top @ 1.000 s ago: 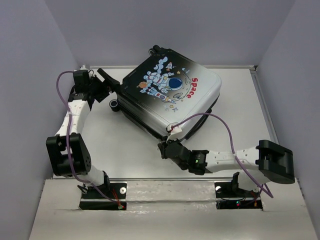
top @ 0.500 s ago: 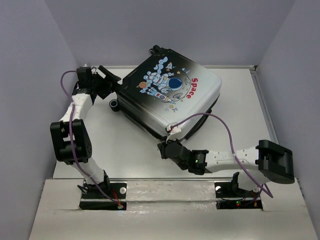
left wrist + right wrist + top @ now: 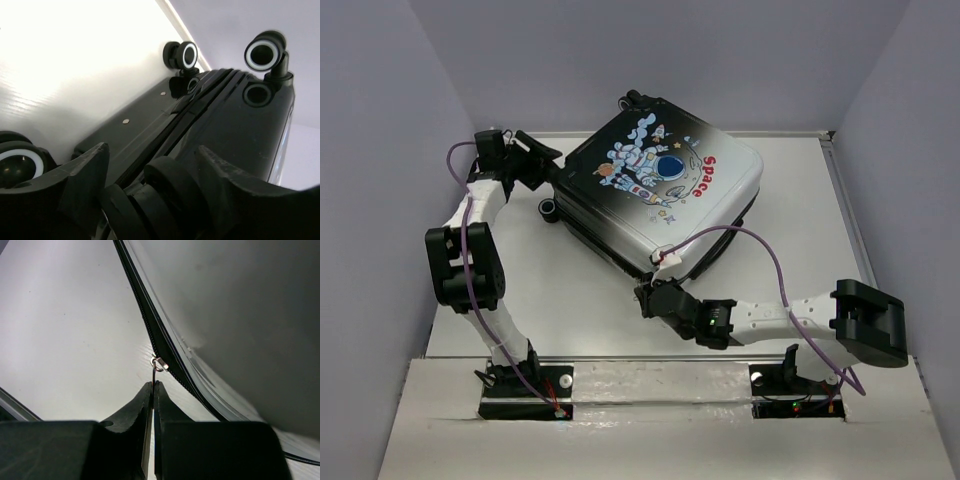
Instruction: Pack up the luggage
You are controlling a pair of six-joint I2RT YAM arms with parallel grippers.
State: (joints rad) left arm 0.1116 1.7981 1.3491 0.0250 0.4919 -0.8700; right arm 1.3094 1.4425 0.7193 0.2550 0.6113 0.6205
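Observation:
The luggage [image 3: 660, 185], closed, lies flat at the table's back middle, astronaut print and red "Space" facing up. My left gripper [image 3: 542, 162] is at its left corner. In the left wrist view its open fingers [image 3: 85, 175] stand either side of a black twin wheel [image 3: 165, 192] of the luggage [image 3: 240, 130]. My right gripper [image 3: 643, 294] is at the near corner. In the right wrist view it [image 3: 153, 385] is shut on the thin metal zipper pull [image 3: 152, 374], which hangs from the slider [image 3: 159, 363] on the black zipper track.
Other wheels show in the left wrist view [image 3: 187, 54] [image 3: 264, 52] [image 3: 12, 165]. Grey walls close in the white table [image 3: 560, 290] on the left, back and right. Purple cables [image 3: 770, 265] loop over both arms.
My left arm has swung its elbow up and in, and its gripper has shifted right, closer to the luggage's corner wheel. The right arm and the luggage have not moved.

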